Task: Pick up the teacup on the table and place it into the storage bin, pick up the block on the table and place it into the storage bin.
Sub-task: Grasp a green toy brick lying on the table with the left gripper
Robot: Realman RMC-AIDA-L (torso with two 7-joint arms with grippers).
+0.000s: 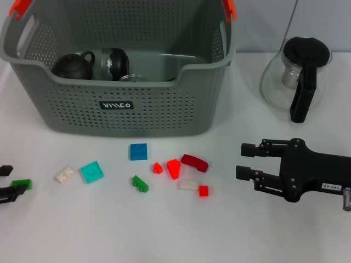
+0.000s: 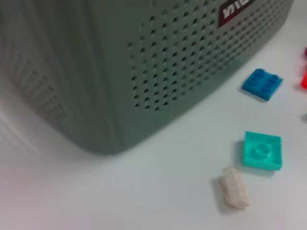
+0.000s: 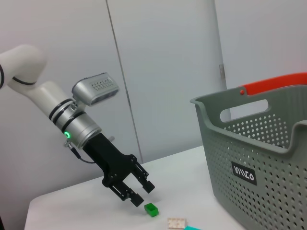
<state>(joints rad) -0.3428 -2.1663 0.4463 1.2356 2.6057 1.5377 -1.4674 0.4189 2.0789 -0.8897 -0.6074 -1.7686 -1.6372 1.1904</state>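
Note:
The grey perforated storage bin stands at the back left, and its wall fills the upper left of the left wrist view. A dark rounded teacup with a handle lies inside it beside glass items. Several blocks are scattered in front of the bin. A small green block rests on the table at the far left. My left gripper is open, its fingertips right at this block; the right wrist view shows the block just off the tips of the left gripper. My right gripper hovers open at the right, holding nothing.
In front of the bin lie a blue block, a teal plate, a white block, another green block and red pieces. A glass pot with a black handle stands back right.

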